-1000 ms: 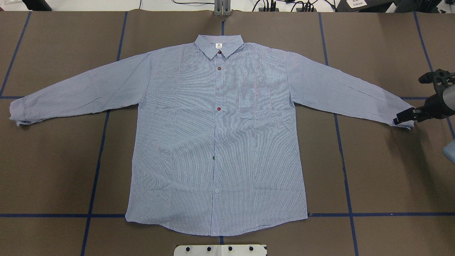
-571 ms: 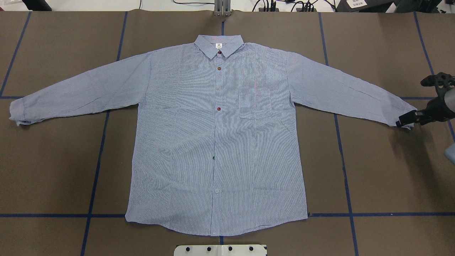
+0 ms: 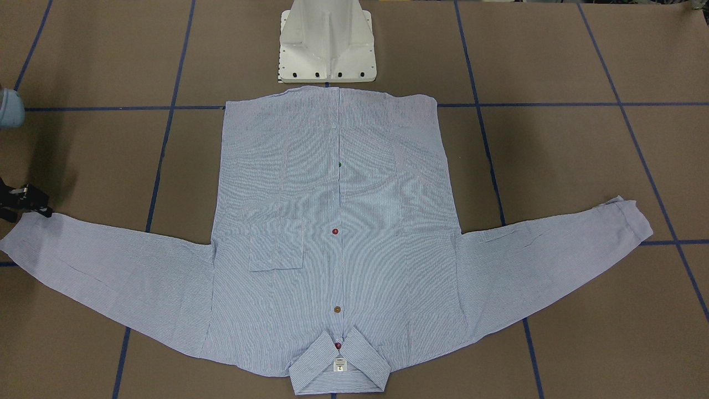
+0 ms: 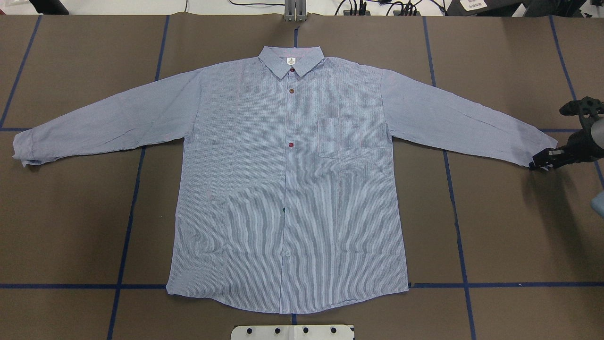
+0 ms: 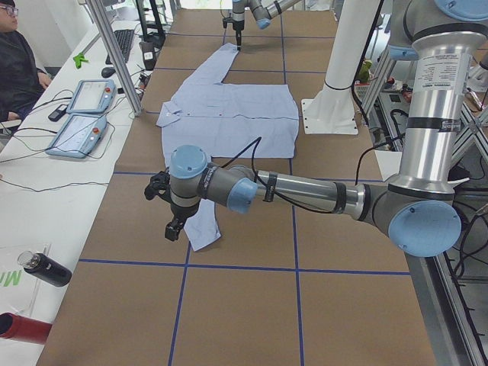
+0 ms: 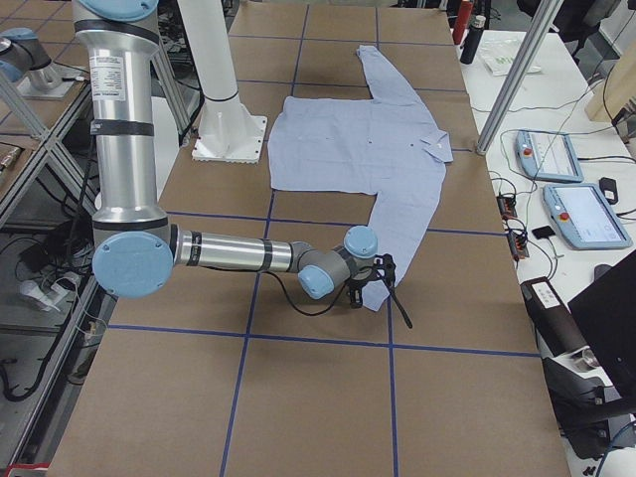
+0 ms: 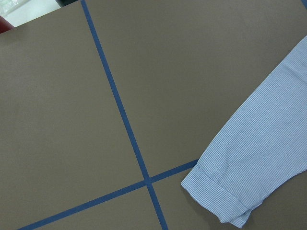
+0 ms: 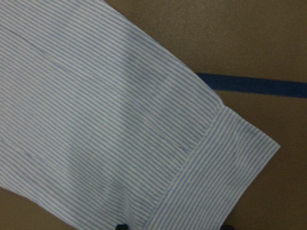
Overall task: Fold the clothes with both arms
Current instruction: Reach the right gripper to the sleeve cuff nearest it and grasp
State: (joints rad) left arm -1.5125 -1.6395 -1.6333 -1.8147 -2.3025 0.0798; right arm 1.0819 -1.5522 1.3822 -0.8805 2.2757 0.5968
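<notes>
OK, R claw [image 4: 538, 164] closing, at shirt [image 4: 288, 189] cuff edge; L claw [image 5: 172, 231]: can't tell.

Bright, even overhead light; soft shadow beside the right arm [image 4: 584, 142]; moiré across the shirt [image 4: 288, 189].

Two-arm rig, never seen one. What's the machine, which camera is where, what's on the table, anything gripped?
Two robot arms, each ending in a two-finger gripper. Cameras: one above the table, one facing it, one at each table end, one per wrist. On the table lies a striped blue shirt, spread flat, sleeves out. The right gripper sits at one cuff, jaws apart, so nothing looks held. The left gripper hangs near the other cuff; its state is unclear.
</notes>
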